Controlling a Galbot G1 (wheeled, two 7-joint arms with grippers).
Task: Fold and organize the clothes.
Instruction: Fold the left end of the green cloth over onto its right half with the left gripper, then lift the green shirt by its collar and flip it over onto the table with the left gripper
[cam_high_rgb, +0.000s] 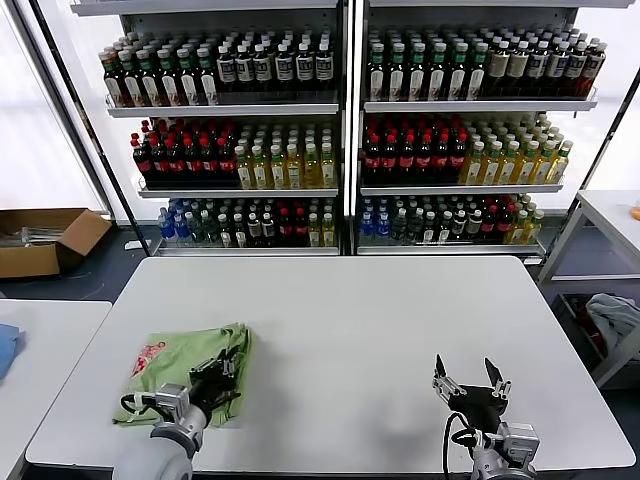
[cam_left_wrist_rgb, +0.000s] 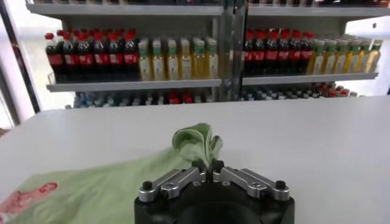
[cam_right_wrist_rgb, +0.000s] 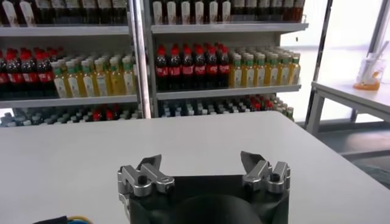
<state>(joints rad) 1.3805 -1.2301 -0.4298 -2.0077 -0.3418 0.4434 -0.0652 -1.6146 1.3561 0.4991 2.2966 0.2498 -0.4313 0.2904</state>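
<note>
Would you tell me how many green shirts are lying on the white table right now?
1. The green shirt lies folded near the table's front-left edge, under the left gripper. Further layers or shirts beneath it could be hidden.

The left gripper (cam_high_rgb: 212, 383) covers the near right part of the green shirt (cam_high_rgb: 170, 362). In the left wrist view the shirt's red logo (cam_left_wrist_rgb: 24, 198) is cut off at the edge. Bottle labels (cam_high_rgb: 300, 70) on the shelves are too small to read.

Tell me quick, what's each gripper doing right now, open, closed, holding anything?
Left gripper: closed on a bunched fold of the light green shirt.
Right gripper: open, holding nothing, over the white table.
</note>
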